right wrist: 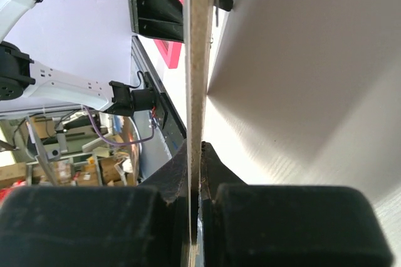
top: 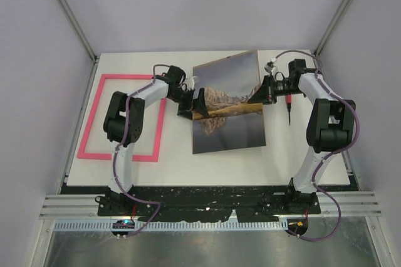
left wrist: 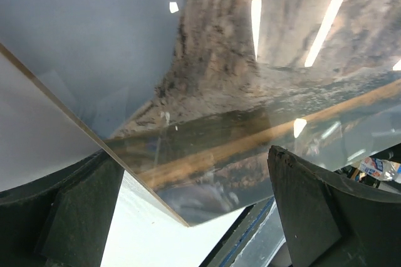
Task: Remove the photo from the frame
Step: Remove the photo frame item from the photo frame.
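Task nearly done: photo (top: 229, 101) out of frame (top: 125, 77), raised between jaws; right jaws clench its edge, left jaws gape around opposite edge. Only set-down seems left.

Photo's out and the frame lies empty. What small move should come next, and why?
Probably draw the left gripper back off the photo. It stands open at the photo's left edge, while the right gripper is shut on the right edge and holds it tilted. The frame lies empty at left.
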Robot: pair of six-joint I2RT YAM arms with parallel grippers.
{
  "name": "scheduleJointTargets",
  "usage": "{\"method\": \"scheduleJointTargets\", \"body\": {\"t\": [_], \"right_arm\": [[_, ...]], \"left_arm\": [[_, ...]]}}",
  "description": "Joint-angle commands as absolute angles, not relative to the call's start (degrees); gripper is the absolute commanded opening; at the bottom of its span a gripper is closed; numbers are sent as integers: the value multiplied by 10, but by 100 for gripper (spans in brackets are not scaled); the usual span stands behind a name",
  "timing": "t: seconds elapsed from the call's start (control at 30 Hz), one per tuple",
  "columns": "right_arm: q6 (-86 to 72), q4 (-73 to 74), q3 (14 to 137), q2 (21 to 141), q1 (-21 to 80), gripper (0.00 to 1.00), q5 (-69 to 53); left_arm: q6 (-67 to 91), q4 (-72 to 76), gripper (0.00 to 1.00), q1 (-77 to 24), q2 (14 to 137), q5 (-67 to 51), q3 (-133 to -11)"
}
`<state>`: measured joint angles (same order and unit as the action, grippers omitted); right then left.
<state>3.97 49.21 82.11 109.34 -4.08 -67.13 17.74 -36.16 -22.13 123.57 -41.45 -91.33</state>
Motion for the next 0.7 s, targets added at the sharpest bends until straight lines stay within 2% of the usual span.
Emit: {"method": "scheduleJointTargets", "body": {"t": [0.0,0.5,0.6,0.67], "right_arm": [[54,515,868,1020,-41,8,-712],[24,514,868,1048,-54,13,-657],[21,504,859,1063,-57,13,-667],[25,497,853,1073,-61,8,-700]], "left_arm": [[171,-298,100,-214,1230,-468,-901],[227,-150,100,-200,1236,-630,-854],[249,-114,100,-201,1229,-649,-836],[270,-85,100,-201,1226,-661,-822]]}}
